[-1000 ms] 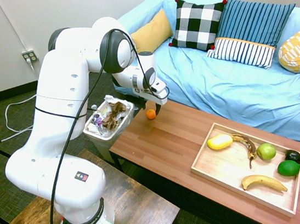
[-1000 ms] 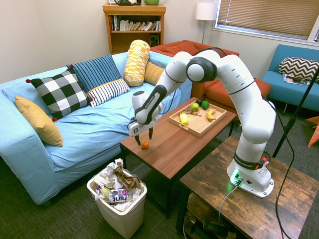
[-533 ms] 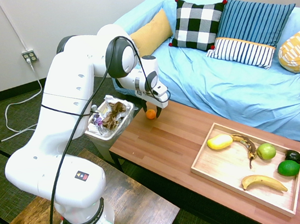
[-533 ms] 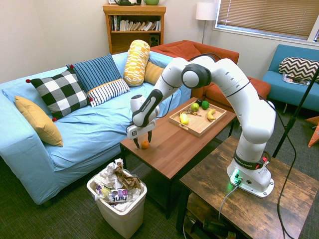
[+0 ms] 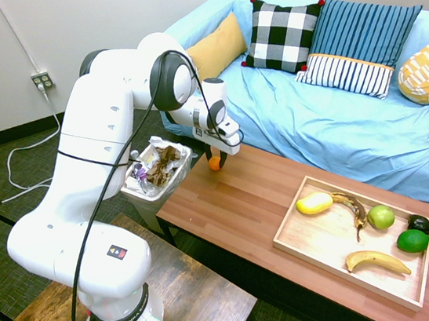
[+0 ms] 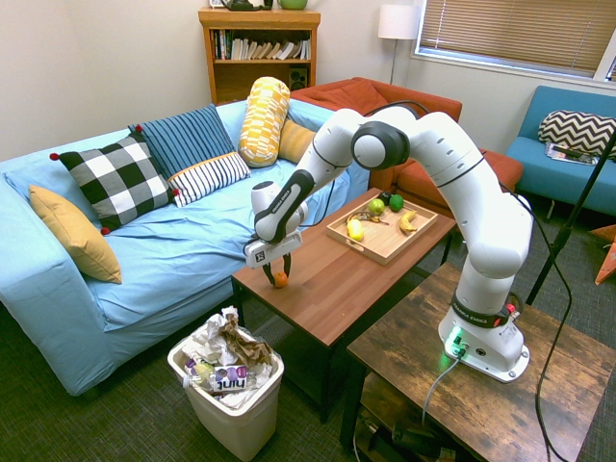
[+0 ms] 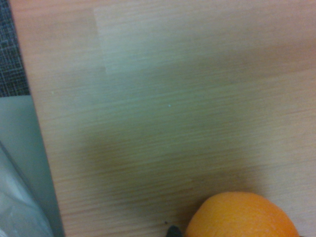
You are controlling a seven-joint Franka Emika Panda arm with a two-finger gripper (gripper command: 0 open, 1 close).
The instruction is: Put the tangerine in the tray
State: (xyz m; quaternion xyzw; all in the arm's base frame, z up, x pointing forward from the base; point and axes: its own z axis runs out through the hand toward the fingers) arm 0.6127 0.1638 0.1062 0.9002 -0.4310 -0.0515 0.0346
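Black fingers [image 6: 288, 263] of the tool [image 6: 280, 280] stand to either side of the tangerine [image 6: 281, 279], pinching it low at the bench [image 5: 239, 197]. The fruit is near the end of the bench beside the white bin [image 5: 154, 202], which is full of crumpled paper and packaging; it is well apart from the tray [image 5: 330, 257] at the other end. Inside the tray's low rim are a yellow oval fruit [image 5: 314, 203], with a browned banana [image 5: 355, 209] next to it, a green apple [image 5: 381, 217], a black-looking fruit [image 5: 419, 223] just beside a green lime [image 5: 413, 241], and a yellow banana [image 5: 377, 262] lying apart from the others. Along the bench's far side in the first exterior view runs a sofa [image 5: 288, 119] under a light-blue cover, with checked, striped and yellow cushions.
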